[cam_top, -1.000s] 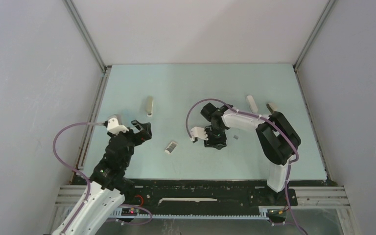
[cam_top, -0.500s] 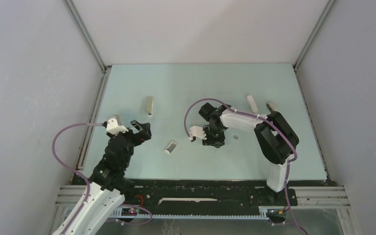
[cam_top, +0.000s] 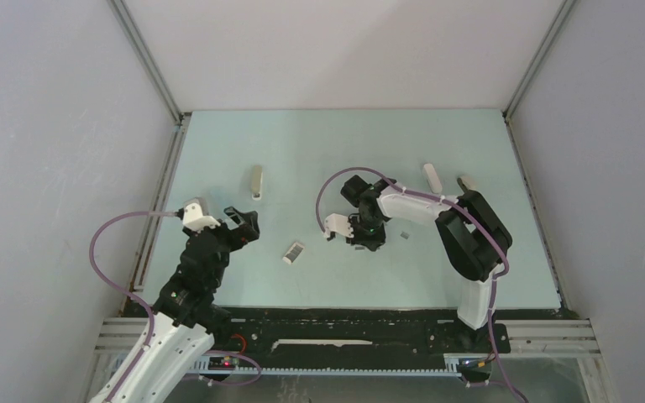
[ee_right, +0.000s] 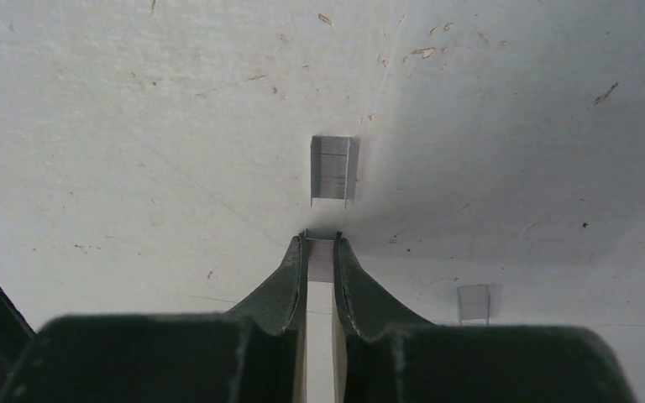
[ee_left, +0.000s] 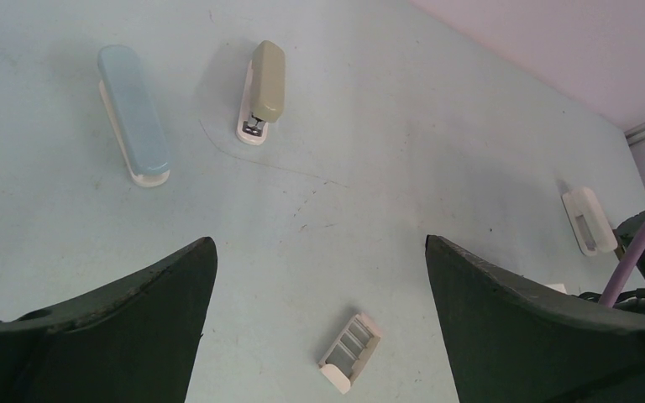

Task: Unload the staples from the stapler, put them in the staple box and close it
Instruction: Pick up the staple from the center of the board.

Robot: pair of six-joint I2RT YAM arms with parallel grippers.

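Compared with the earlier overhead frames, the right gripper (cam_top: 361,237) has slid a little toward the left and upper part of the picture, near the middle of the pale blue table (cam_top: 344,143). The objects on the table lie where they did.

In the right wrist view its two dark fingers (ee_right: 290,269) stand narrow, almost together. At their very tips they pinch a short staple strip (ee_right: 321,259) by its sides. A loose strip (ee_right: 332,168) lies just beyond the tips at frame centre, apart from them. A smaller strip (ee_right: 473,302) sits at the lower right.

The white stapler (cam_top: 431,176) rests on the table in the upper right of the overhead view, well apart from the right gripper. A beige-grey bar (cam_top: 468,183) lies just beside it.

The left gripper (cam_top: 242,222) has barely moved. It hovers at centre left with its claw spread wide.

A small open box (cam_top: 293,252) of staple strips lies between the two grippers. A beige stapler (cam_top: 256,180) lies above the left gripper in the frame.
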